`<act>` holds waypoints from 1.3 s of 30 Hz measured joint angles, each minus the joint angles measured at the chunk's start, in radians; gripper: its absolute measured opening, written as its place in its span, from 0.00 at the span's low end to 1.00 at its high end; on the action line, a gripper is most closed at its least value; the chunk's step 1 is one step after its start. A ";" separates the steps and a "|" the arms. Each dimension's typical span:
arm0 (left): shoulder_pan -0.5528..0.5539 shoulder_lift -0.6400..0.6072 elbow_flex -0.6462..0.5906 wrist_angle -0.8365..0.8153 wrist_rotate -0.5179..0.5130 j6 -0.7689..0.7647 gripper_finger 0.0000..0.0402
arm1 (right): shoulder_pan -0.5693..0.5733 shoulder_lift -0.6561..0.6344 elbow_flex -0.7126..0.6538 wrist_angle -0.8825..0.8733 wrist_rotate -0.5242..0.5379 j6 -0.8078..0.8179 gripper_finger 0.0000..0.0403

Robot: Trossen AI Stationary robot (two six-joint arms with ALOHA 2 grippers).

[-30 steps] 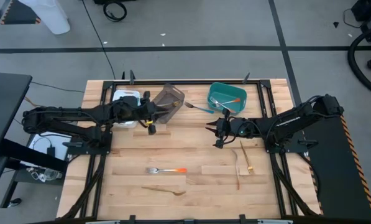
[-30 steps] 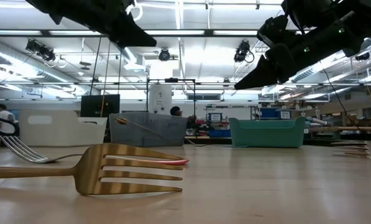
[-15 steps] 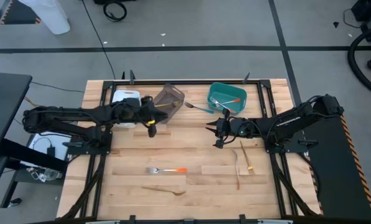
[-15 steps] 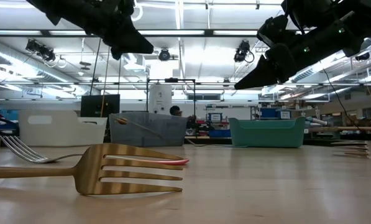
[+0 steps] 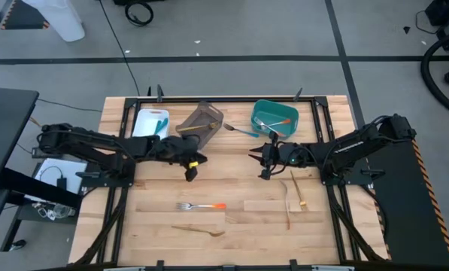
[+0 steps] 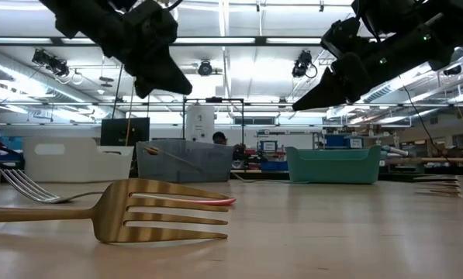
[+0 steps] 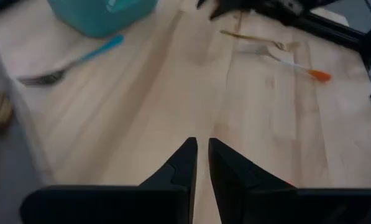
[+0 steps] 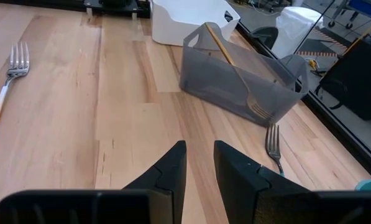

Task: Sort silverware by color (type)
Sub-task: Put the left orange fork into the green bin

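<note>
The slim orange-handled metal fork (image 5: 199,205) lies flat, lower centre on the wooden counter (image 5: 239,181): light, stiff, probably slippery (grasp mid-handle). Left gripper (image 5: 191,167) above it, nearly closed, empty; right gripper (image 5: 262,158) likewise.

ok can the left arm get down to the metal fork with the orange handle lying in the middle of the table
Probably yes. The left gripper, fingers nearly shut and empty, hovers above bare wood just beyond the orange-handled metal fork, which lies alone with nothing on or beside it.
</note>
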 joint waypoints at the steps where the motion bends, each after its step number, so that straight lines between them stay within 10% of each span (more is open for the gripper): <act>1: -0.008 0.005 0.000 -0.008 0.001 -0.010 0.11 | 0.002 0.000 0.000 -0.001 0.000 -0.002 0.23; 22: -0.203 0.129 0.004 -0.045 -0.085 -0.145 0.08 | 0.005 0.000 0.000 -0.003 0.004 -0.005 0.23; 39: -0.356 0.367 0.331 -0.434 -0.135 -0.194 0.10 | 0.020 0.000 0.000 -0.016 0.007 0.003 0.23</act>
